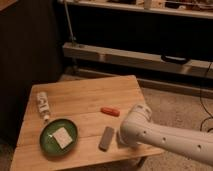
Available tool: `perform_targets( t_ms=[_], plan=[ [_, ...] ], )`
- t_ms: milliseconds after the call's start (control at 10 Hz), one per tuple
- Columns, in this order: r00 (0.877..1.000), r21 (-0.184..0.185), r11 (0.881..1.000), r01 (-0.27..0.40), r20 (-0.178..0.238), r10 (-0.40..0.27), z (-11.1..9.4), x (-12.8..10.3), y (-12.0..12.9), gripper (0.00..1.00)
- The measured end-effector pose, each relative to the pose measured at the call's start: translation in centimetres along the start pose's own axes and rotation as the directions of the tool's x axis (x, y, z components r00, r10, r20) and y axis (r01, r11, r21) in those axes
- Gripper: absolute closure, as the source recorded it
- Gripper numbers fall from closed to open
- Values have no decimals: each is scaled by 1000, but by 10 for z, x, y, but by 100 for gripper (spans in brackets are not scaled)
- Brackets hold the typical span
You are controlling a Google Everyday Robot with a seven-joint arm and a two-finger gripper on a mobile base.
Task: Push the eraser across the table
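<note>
Dim room, dark shelving behind; the table (80, 102) stands low in front. The eraser (106, 138) lies near the front edge, just left of the white arm, and looks barely pushed. The gripper (121, 140) sits hidden behind the arm; jaw state cannot be told. Open plank lies beyond, between the orange-red stick (110, 111) and the green plate (46, 134).

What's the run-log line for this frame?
gripper: hidden behind arm, right edge of table | eraser: flat, front centre, uncovered | orange-red stick: behind eraser | green plate: front left
</note>
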Motion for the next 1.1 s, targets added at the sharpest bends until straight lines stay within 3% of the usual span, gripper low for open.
perform_targets(
  t_ms=[300, 600, 900, 1100],
  plan=[
    [999, 57, 998, 0, -53, 3, 22, -13, 16, 100],
    [996, 95, 995, 43, -86, -35, 32, -3, -6, 100],
    [995, 119, 990, 69, -77, -60, 42, 11, -18, 100],
    [995, 109, 990, 84, -56, -79, 51, 15, -23, 100]
  ],
)
